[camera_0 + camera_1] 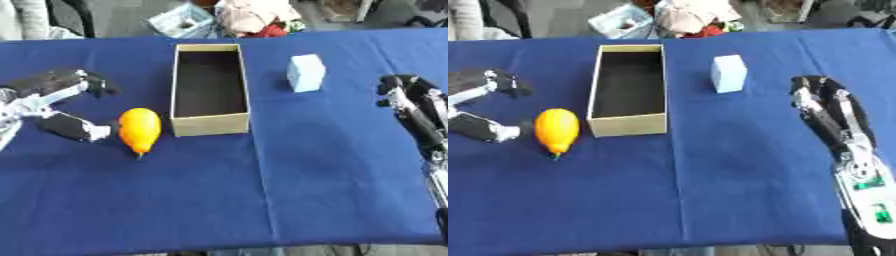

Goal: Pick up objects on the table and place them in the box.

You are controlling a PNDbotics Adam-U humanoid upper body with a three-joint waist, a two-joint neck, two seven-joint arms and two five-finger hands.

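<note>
Orange fruit (139,129) lies just right of the wide-open left robot hand (54,102); untouched.

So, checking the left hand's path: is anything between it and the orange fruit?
No: only bare blue tablecloth separates the left hand from the orange fruit, clearest in the right eye view.

desk (332,190): blue cloth covers it before me | beyond its far edge: pale blue tray (182,21), heap of pale and red stuff (255,17)
</note>
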